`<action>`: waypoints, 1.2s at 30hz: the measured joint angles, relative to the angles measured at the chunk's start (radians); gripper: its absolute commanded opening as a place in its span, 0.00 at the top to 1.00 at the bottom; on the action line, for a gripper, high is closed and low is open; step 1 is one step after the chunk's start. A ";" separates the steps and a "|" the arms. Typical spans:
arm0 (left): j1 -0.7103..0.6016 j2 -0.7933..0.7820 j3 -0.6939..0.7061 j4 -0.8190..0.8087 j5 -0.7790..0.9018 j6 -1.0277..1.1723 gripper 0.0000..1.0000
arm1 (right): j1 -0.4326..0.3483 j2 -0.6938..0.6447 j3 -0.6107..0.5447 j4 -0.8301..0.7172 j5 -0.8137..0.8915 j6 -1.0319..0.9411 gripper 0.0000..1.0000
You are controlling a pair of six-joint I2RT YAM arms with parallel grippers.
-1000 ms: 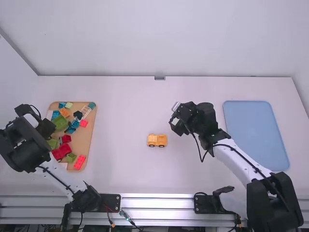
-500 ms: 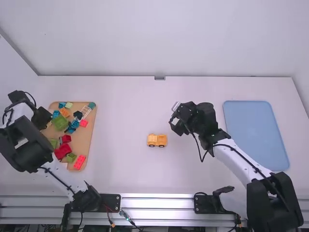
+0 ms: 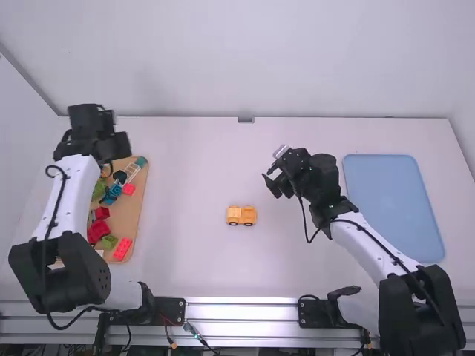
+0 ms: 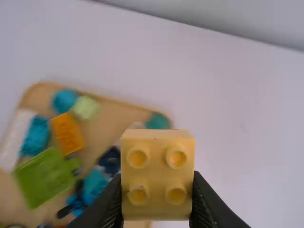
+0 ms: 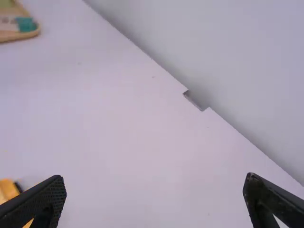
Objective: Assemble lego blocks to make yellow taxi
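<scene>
- The left gripper is at the far end of a tan wooden tray, on the left side of the white table. It is closed on a pale yellow plastic block with four round studs; in the left wrist view one black finger presses each side of it.
- The tan wooden tray bears loose plastic pieces, among them a bright green block, an orange brick, a dark red piece, a small green block and a studded pink-red brick.
- The small yellow-orange toy vehicle, with dark wheels, stands upright near the middle of the table, between the two grippers and touching neither.
- The right gripper is right of the toy vehicle and a little farther from the arm bases. Its black fingers stand wide apart with nothing between them.
- A light blue rectangular mat lies at the right, beyond the right arm.
</scene>
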 measured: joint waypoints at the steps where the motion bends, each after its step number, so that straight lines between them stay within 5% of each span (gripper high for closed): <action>1: -0.070 0.000 0.000 -0.018 0.016 0.061 0.98 | -0.023 -0.005 0.000 -0.003 0.006 0.042 0.01; 7: -0.336 0.040 -0.006 0.002 0.050 0.260 0.98 | -0.087 -0.114 0.000 -0.162 0.029 0.119 0.01; 19: -0.695 0.260 -0.005 0.072 0.097 0.494 0.98 | -0.018 -0.629 -0.001 -0.547 0.284 0.184 0.01; 28: -0.881 0.484 0.147 0.002 0.134 0.587 0.99 | -0.016 -0.911 -0.140 -0.545 0.363 0.216 0.01; 36: -0.987 0.638 0.245 -0.050 0.120 0.645 0.99 | -0.016 -1.030 -0.206 -0.529 0.370 0.219 0.01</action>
